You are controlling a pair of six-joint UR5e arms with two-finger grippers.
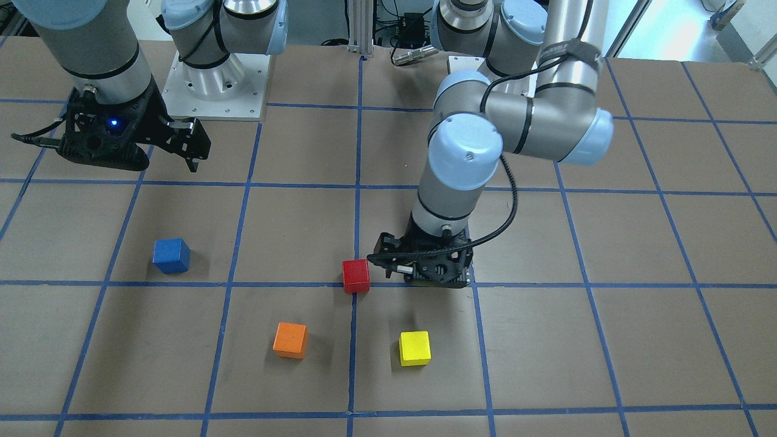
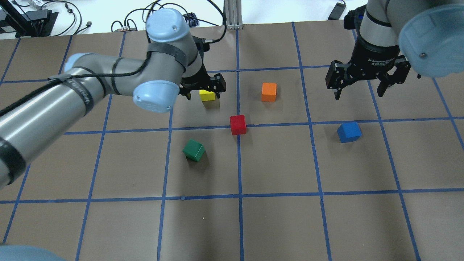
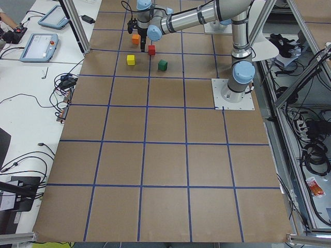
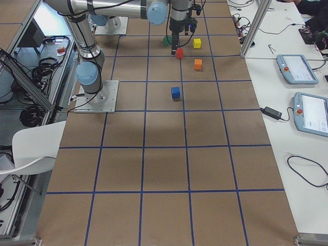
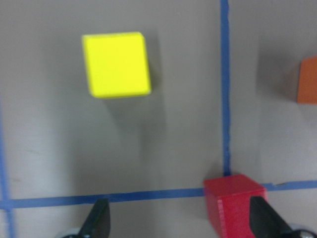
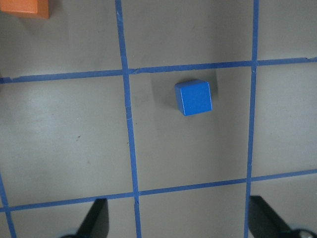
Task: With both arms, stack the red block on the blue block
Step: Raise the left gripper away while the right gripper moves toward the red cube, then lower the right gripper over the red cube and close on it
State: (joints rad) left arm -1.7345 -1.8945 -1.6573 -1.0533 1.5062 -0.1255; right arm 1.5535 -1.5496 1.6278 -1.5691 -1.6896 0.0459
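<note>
Around one red block [image 2: 237, 124] stood one blue block [image 2: 349, 132], one orange cube [image 2: 269, 91], one yellow cube [image 2: 207, 95] and one green cube [image 2: 194, 150]; two arms [image 2: 90, 83] [image 2: 377, 25] worked above.

The small matte red cube [image 1: 356, 275] stands mid-counter with the black left gripper [image 5: 181, 222] raised above the counter near it, jaws open, and it is loosely hemmed: a small yellow cube [image 1: 414, 348] and a small orange cube [image 1: 290, 340] near it toward the operators' edge of the brown taped counter [image 1: 637, 352], a small green cube [image 2: 194, 149] near it toward the robot's edge, bare counter between all. Toward the counter's right end the small matte blue cube [image 1: 171, 255] stands well apart, bare counter on every side, its top uncovered; the black right gripper [image 2: 359, 95] hangs raised clear of it, jaws spread.
</note>
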